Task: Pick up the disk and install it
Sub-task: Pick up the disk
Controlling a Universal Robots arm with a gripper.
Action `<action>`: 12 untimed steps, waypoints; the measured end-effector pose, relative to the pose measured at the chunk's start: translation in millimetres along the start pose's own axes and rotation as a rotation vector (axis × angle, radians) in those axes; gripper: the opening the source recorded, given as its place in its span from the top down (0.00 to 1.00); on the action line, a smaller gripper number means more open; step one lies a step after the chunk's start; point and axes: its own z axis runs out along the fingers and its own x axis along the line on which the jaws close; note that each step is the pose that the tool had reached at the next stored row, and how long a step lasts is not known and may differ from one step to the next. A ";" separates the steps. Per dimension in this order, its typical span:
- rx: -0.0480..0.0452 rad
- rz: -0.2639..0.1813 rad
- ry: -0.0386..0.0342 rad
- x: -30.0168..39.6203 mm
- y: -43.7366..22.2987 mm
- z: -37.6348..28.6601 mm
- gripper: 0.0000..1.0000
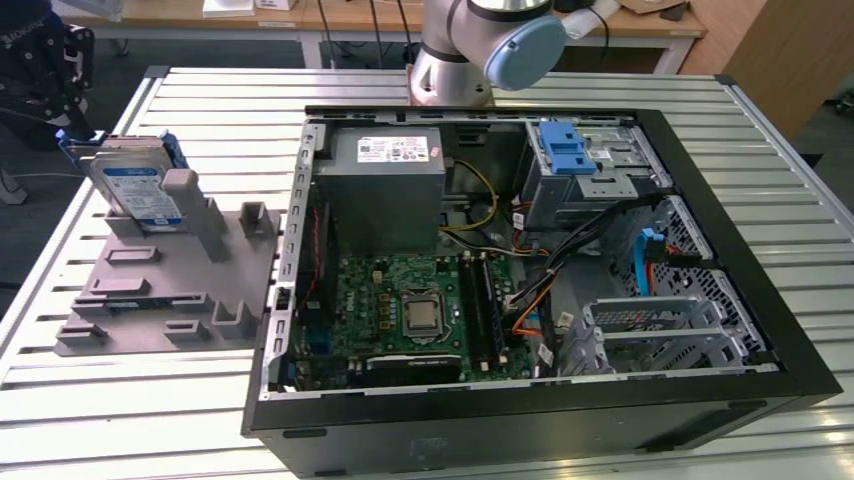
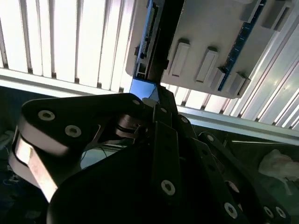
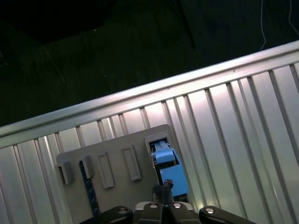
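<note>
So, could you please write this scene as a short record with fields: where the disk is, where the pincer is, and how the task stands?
disk: stands on edge in the grey holder
holder place: on the slatted table, at the exterior view's left of the open computer case
pincer: over the holder, close to the disk, in the first wrist view
bay with blue latch: inside the case, near the arm's base
task state: disk in the holder, not installed
</note>
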 end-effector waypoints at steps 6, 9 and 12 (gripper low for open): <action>0.0000 -0.066 -0.0003 0.0 0.0 0.1 0.89; 0.0001 -0.068 -0.0002 -0.1 0.0 0.0 0.89; -0.0003 -0.070 -0.0007 -0.1 0.0 0.0 0.89</action>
